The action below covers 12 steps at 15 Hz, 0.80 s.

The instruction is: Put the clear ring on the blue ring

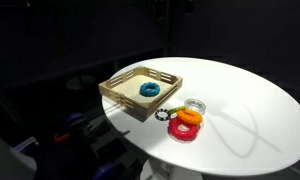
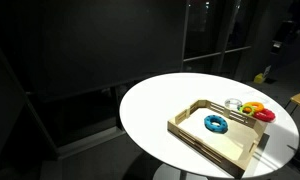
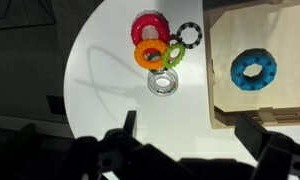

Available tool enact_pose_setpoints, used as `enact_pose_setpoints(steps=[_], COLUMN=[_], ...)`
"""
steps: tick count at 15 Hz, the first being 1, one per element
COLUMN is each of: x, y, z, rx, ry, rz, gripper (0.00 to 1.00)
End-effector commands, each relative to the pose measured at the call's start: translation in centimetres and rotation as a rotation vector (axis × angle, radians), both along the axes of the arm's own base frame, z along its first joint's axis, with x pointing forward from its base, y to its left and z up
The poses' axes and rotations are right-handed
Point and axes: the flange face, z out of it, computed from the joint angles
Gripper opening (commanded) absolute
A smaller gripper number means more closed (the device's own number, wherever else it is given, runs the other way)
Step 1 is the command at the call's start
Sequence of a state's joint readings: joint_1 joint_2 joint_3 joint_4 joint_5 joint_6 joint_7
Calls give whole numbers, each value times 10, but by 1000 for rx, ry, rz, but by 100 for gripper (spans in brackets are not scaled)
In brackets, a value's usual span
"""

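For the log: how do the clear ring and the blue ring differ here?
The clear ring is see-through and glassy; the blue ring is solid teal. The clear ring lies on the white table, the blue ring inside the wooden tray. The clear ring sits next to the orange ring; the blue ring lies alone. Both lie flat, and the blue ring looks larger.

Teal blue ring [image 3: 253, 70], colourless clear ring [image 3: 164, 82], orange ring [image 3: 151, 53], red ring [image 3: 148, 28], white table [image 3: 110, 70], tan tray [image 3: 230, 30]

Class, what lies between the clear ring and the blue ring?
In the wrist view: bare table, then the wooden tray's wall; the blue ring lies inside.
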<state>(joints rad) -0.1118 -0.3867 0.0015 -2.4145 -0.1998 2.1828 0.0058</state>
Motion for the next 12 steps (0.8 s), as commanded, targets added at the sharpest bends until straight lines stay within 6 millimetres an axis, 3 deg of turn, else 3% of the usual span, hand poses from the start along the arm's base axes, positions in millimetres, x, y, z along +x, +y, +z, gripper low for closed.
enact_pose_setpoints(steps=[1,6,12], x=[0,0,18], y=[0,0,-8], z=[1,1,0], rx=[0,0,29], ry=[1,1,7], rz=[0,0,-31], gripper=[100,100,100])
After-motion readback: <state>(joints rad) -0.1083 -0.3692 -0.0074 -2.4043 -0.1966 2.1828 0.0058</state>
